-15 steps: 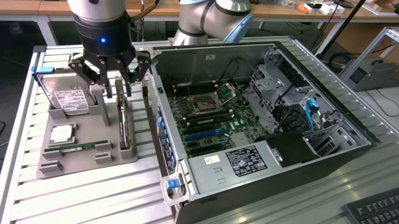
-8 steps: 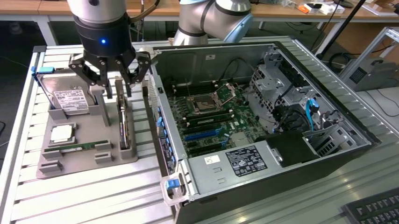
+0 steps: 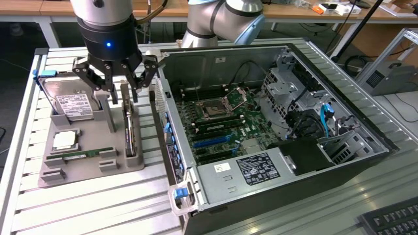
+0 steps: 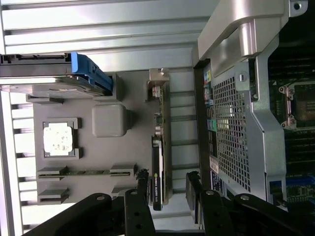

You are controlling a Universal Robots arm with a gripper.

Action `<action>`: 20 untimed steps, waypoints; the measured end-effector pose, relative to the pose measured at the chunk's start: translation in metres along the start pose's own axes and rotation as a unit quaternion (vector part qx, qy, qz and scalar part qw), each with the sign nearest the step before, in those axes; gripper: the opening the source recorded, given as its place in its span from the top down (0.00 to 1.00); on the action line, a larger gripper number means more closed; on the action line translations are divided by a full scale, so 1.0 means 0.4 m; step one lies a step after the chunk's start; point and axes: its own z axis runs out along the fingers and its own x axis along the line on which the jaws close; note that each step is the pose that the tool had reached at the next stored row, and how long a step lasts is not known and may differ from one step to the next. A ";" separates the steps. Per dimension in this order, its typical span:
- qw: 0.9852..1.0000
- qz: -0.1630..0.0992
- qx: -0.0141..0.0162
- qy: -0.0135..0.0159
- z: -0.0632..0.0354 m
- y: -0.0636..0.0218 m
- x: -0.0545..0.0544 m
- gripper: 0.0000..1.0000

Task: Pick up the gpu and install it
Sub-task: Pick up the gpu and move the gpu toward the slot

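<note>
Silver arm (image 3: 216, 19), pale-blue joint cap (image 3: 251, 27), black claw (image 3: 119, 92), seemingly 1 blue light (image 3: 108, 45)

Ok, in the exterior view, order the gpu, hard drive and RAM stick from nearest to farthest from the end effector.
1. gpu, right under the end effector.
2. hard drive, to the exterior view's left.
3. RAM stick, also left, nearest the camera.

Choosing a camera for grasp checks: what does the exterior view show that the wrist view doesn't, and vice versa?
Exterior adds the power supply, drive bays and keyboard. Wrist adds the silver bracket end of the gpu. Both show the open gripper straddling the gpu, which stands on edge in its gray holder, with the hard drive on the same holder.
</note>
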 end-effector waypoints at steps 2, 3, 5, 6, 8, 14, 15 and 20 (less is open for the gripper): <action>1.000 0.000 0.000 0.000 0.001 0.000 0.000 0.56; 1.000 0.000 0.000 0.000 0.001 0.000 0.000 0.56; 1.000 0.000 0.000 0.000 0.003 0.000 0.000 0.56; 1.000 0.000 0.000 0.000 0.003 0.000 0.000 0.56; 1.000 0.000 0.000 0.000 0.004 0.000 0.000 0.56; 1.000 0.000 0.000 0.000 0.007 0.000 0.000 0.56; 1.000 0.000 0.000 0.000 0.008 0.000 0.000 0.56; 1.000 0.000 0.000 0.000 0.010 0.000 0.000 0.56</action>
